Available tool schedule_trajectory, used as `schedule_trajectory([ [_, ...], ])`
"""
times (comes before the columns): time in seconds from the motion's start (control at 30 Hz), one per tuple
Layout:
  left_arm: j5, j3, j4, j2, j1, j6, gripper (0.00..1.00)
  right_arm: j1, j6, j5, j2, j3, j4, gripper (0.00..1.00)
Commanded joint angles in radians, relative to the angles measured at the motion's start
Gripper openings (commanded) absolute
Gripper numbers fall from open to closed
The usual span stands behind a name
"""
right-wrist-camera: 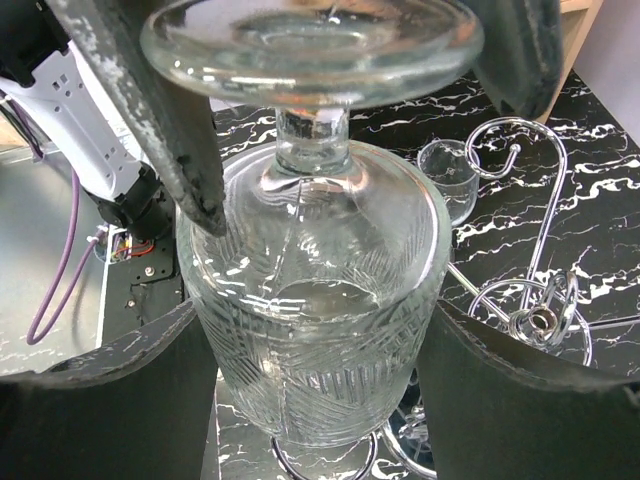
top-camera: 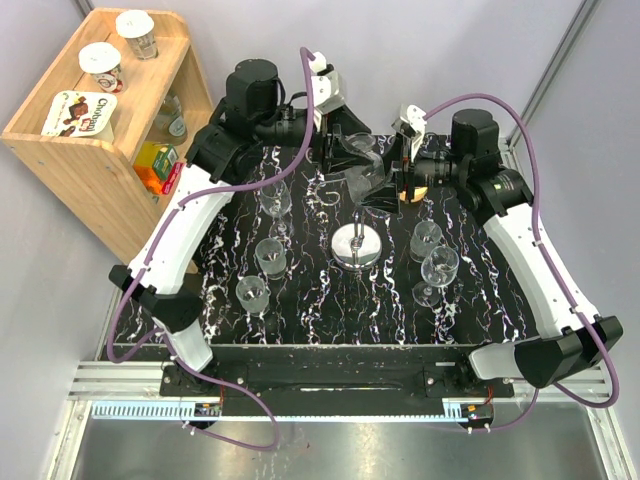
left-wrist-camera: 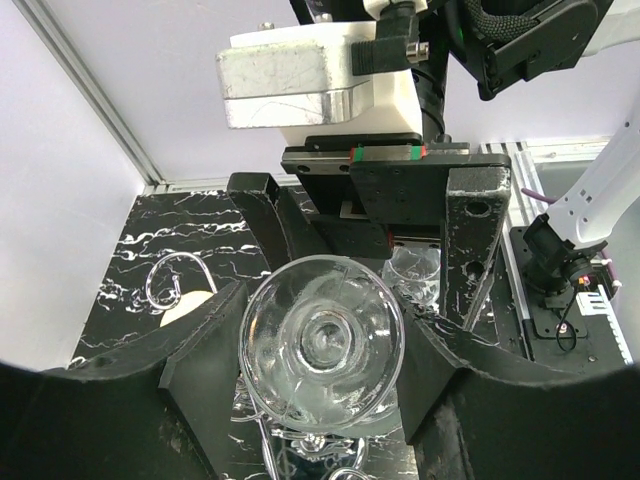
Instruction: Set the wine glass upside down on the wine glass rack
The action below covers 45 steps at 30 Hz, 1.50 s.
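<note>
Above the far middle of the black, white-veined table (top-camera: 300, 300), between the two arms, we are logging one clear, cut-pattern wine glass (right-wrist-camera: 312, 250) with a round foot, short stem and deep bowl. It is hanging clear of the table, just beside the shiny chrome wire rack (top-camera: 357, 248) with the mirror disc base. It is not yet sitting on any of the curled arms. We are not managing to read its exact tilt.

Handling: we are judging it rigid, smooth, slippery and breakable, and light enough for one pincer. The bowl wall and foot rim are offering the broadest purchase. The stem is looking like the weakest part, so we are advising gentle pressure and no twisting.

Pincers: the left gripper (left-wrist-camera: 322, 335) is standing about half apart and clasping the foot disc at its rim. The right gripper (right-wrist-camera: 312, 330) is standing wide and pressing on either side of the bowl. Both are appearing to bear the glass together, so we are reading this as a handover.
</note>
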Motion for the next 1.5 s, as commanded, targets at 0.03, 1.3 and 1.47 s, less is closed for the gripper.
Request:
schedule_trajectory([
  [0.03,-0.018,0.031,0.014,-0.011,-0.036,-0.003,0.00,0.007,0.046,0.069,-0.001,-0.021,0.112,0.22],
  [1.3,-0.194,-0.106,0.020,-0.198,-0.007,0.031,0.99,0.006,0.008,0.189,-0.145,-0.034,0.044,0.00],
  [1.47,-0.242,-0.199,0.020,-0.265,-0.002,0.057,0.99,0.001,-0.031,0.290,-0.219,-0.052,0.011,0.00],
])
